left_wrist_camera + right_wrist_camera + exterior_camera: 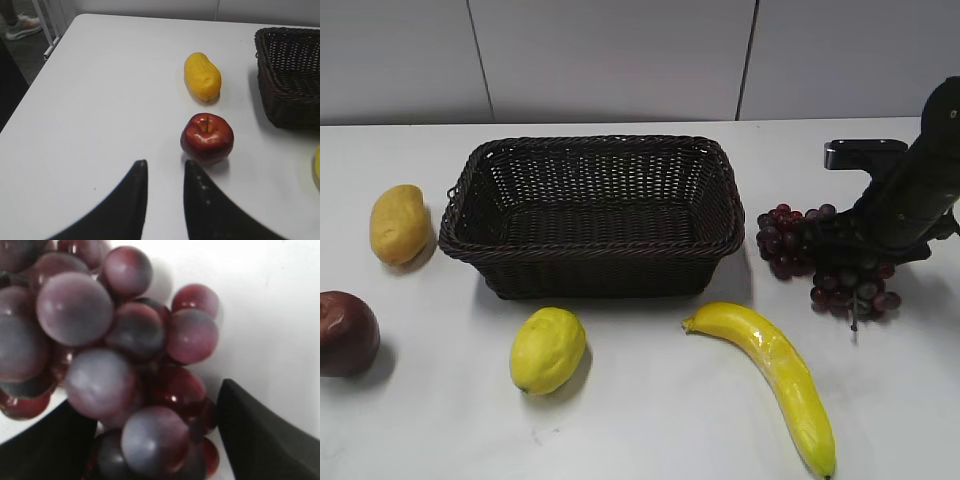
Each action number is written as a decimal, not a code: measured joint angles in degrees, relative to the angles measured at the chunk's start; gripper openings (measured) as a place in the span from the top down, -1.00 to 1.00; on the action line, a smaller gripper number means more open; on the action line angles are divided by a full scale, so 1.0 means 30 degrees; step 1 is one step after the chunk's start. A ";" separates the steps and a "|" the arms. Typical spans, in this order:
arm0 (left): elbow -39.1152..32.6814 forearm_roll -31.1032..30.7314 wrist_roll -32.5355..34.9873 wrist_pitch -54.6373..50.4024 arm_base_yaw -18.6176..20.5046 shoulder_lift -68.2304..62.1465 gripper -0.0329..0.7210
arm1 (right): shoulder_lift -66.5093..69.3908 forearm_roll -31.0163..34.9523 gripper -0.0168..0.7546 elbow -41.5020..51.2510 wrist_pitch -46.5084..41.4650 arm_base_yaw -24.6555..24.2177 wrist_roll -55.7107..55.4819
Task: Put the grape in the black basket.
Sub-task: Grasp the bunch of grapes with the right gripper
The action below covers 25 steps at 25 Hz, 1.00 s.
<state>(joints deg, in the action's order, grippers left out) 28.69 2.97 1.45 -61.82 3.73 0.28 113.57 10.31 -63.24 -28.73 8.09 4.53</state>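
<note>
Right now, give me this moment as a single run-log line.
right gripper: astride grape, closure unclear | left gripper: open, idle near apple | black basket: empty

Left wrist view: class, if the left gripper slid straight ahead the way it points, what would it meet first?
Probably the glossy red apple, just ahead and slightly right of the left gripper. The elongated yellow fruit lies beyond it. Depth is uncertain.

basket [590,215] open on top, nothing inside | bare table [650,420] between grape [820,262] and basket rim | banana [775,372], lemon [548,349] lie in front, off that line
</note>
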 joint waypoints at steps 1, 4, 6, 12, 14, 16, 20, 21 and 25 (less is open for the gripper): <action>0.0000 0.0000 0.0000 0.0000 0.0000 0.0000 0.31 | 0.0000 0.0000 -0.26 0.0000 0.0000 0.0000 0.0000; 0.0000 0.0000 0.0000 0.0000 0.0000 0.0000 0.31 | 0.0000 0.0000 0.14 -0.0065 -0.0162 0.0000 0.0000; 0.0000 0.0000 0.0000 0.0000 0.0000 0.0000 0.31 | 0.0000 0.0000 0.14 -0.0098 -0.0288 0.0000 0.0000; 0.0000 0.0000 0.0000 0.0000 0.0000 0.0000 0.31 | 0.0022 0.0000 0.14 -0.1322 -0.2599 0.0000 0.0000; 0.0000 0.0000 0.0000 0.0000 0.0000 0.0000 0.31 | 0.0006 0.0000 0.15 -0.2083 -0.3762 0.0000 0.0000; 0.0000 0.0000 0.0000 0.0000 0.0000 0.0000 0.31 | -0.0254 0.0022 0.15 -0.2919 -0.4869 0.0000 0.0000; 0.0000 0.0000 0.0000 0.0000 0.0000 0.0000 0.31 | -0.1905 0.0182 0.18 -0.4954 -0.6916 0.0076 0.0000; 0.0000 0.0000 0.0000 0.0000 0.0000 0.0000 0.31 | -0.2469 0.0269 0.18 -0.5620 -0.7358 0.0129 0.0000; 0.0000 0.0000 0.0000 0.0000 0.0000 0.0000 0.31 | -0.4500 0.0548 0.18 -0.8452 -0.8162 0.0728 0.0000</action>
<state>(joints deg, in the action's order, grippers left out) 28.69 2.97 1.45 -61.82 3.73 0.28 100.07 11.95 -88.59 -53.21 10.27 4.53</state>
